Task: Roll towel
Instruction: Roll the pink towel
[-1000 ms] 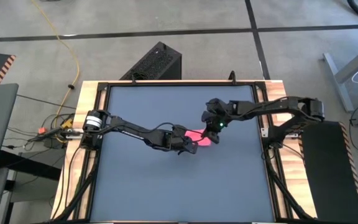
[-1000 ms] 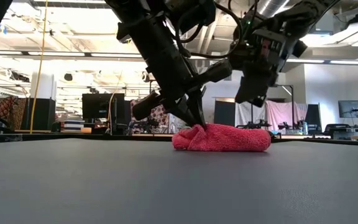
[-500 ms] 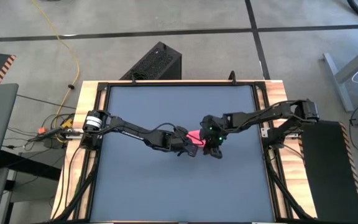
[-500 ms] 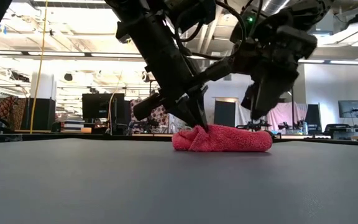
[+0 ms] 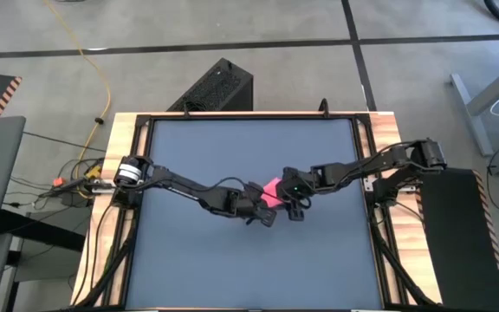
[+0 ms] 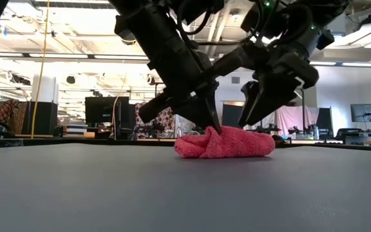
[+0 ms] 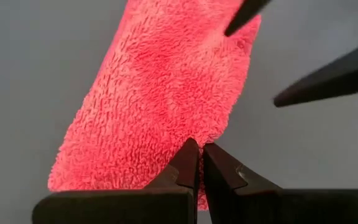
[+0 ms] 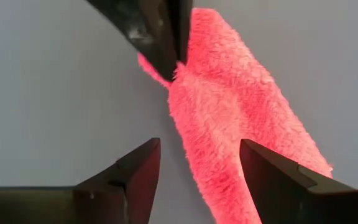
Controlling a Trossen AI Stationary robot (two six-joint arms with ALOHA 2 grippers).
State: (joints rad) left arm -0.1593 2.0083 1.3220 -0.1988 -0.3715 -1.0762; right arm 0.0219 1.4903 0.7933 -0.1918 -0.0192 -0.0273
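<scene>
The towel [image 5: 273, 188] is a small pink roll lying on its side on the dark grey mat [image 5: 197, 260], near the middle. It also shows in the low view [image 6: 227, 143] and both wrist views [image 7: 160, 87] [image 8: 241, 118]. My left gripper [image 7: 199, 148] is shut, with its tips at one long edge of the roll [image 6: 214, 125]. My right gripper [image 8: 199, 149] is open and slants down over the roll's other end [image 6: 257, 119]. One finger stands over the cloth and one beside it. I cannot tell whether they touch. My left gripper presses its shut fingertips [image 7: 190, 152] into the towel's long edge [image 7: 182, 134], near one end of the roll, slanting down from the table's left. The cloth is dented in at the tips. I cannot tell whether a layer is caught between them. The roll lies on the mat.
The mat is bare on all sides of the towel. A wooden frame [image 5: 115, 173] with black rails borders the mat. A black box [image 5: 217, 87] stands on the floor beyond the far edge.
My right gripper has moved toward the table's near edge, over the towel's end. It has rolled about its own axis and opened wide. My left gripper has kept its shut tips at the towel.
</scene>
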